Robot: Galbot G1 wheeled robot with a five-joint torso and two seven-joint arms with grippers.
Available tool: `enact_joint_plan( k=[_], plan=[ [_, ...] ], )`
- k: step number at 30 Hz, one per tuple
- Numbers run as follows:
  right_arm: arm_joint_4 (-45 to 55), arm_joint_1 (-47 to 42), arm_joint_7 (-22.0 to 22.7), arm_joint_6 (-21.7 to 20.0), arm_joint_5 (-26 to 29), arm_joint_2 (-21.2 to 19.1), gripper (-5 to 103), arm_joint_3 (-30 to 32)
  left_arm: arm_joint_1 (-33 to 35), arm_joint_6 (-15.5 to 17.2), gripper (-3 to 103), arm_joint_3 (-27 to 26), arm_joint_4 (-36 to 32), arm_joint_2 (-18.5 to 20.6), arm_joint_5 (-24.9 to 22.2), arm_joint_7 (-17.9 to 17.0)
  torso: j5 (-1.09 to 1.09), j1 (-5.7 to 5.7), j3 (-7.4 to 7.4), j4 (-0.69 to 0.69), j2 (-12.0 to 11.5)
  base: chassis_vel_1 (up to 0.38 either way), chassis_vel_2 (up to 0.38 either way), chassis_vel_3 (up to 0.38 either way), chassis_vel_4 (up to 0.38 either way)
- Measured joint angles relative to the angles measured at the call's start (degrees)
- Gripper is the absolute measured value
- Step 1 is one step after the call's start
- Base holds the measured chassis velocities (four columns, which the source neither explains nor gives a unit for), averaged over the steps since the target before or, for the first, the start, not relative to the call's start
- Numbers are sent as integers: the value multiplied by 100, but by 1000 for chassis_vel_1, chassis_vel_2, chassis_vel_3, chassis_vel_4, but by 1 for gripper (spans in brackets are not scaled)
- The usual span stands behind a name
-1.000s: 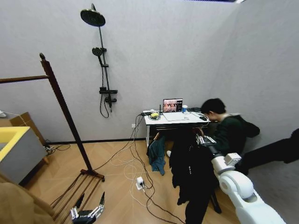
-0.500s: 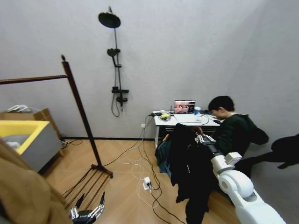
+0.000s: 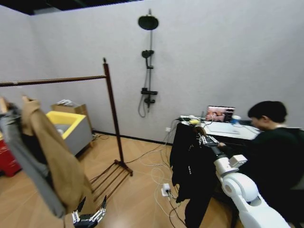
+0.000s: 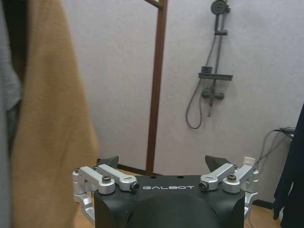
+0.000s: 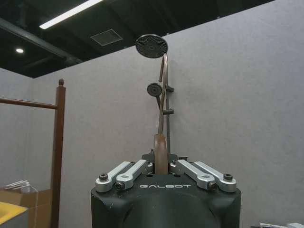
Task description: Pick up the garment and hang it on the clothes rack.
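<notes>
Garment, tan coat on clothes rack

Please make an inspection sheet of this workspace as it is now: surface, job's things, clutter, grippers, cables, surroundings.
Surface: wooden floor.
Job's things: black coat hangs on its hanger, off the wooden clothes rack.
Clutter: tan coat and grey jacket hang on the rack.
Grippers: right gripper shut on the hanger; left gripper open, low.
Cables: cords and power strip on floor.
Surroundings: shower stand, desk with laptop.

White rounded right arm, black claw housings marked GALBOT, silver screwed linkages, dark fingertips
</notes>
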Motion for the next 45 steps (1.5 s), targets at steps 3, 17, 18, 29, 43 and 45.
enact_joint_plan(
  k=[3, 17, 18, 29, 43, 45],
  plan=[
    [0, 72, -2, 0, 2, -38, 9, -8, 0, 0, 100, 1, 0, 0, 0, 0, 0, 0, 0, 0, 0, 131, 129, 125, 135],
    [98, 139, -26, -22, 39, -73, 9, -41, 0, 0, 100, 0, 0, 0, 0, 0, 0, 0, 0, 0, 0, 128, 126, 124, 124],
    [98, 139, -26, -22, 39, -73, 9, -41, 0, 0, 100, 0, 0, 0, 0, 0, 0, 0, 0, 0, 0, 141, 139, 93, 139],
    [80, 201, -79, -13, 86, -95, 9, -73, 0, 0, 100, 0, 0, 0, 0, 0, 0, 0, 0, -1, 0, 126, 122, 124, 121],
    [-72, 505, -133, -97, 87, -132, 9, -435, 0, 0, 100, 0, 0, 0, 0, 0, 0, 1, 0, -3, 0, 48, 56, 55, 54],
    [-129, 625, -130, -119, 88, -151, 9, -534, 0, 0, 100, 0, 0, 0, 0, 0, 0, 1, 0, -3, 0, 0, 0, 0, 0]
  ],
)
